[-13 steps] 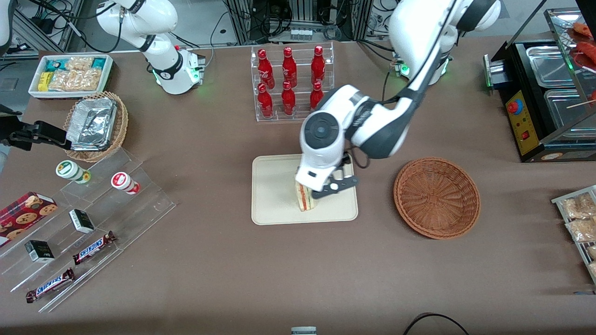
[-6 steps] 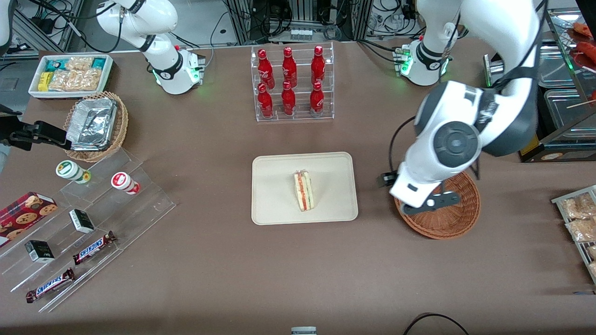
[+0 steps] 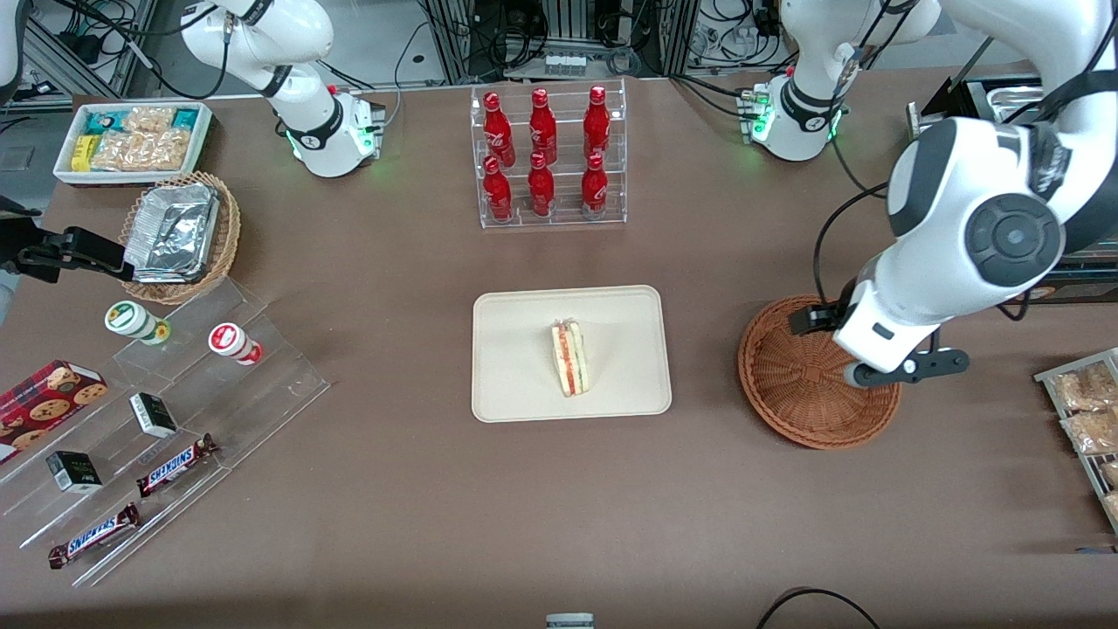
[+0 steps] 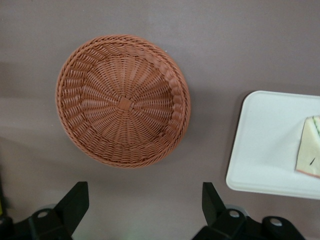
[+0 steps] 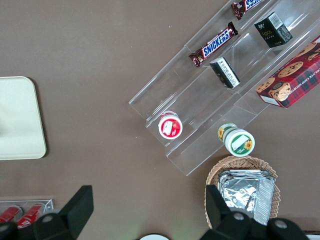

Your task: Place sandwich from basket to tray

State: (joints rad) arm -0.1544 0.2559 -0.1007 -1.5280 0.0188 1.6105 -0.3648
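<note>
On the tray [image 3: 524,349], near its middle: the sandwich [image 3: 569,358], resting apart from my claw [image 3: 904,367].

My claw hangs above the basket [image 3: 799,393], over the rim nearest my arm's end of the table [image 3: 393,489], fingers [image 4: 75,205] spread wide and holding nothing. The basket's woven bowl lies bare. The sandwich stands on edge, cut face up, red and green layers showing; its long axis runs toward the front camera, with the broader end nearer that camera. Tray and basket sit near each other, not touching.
</note>
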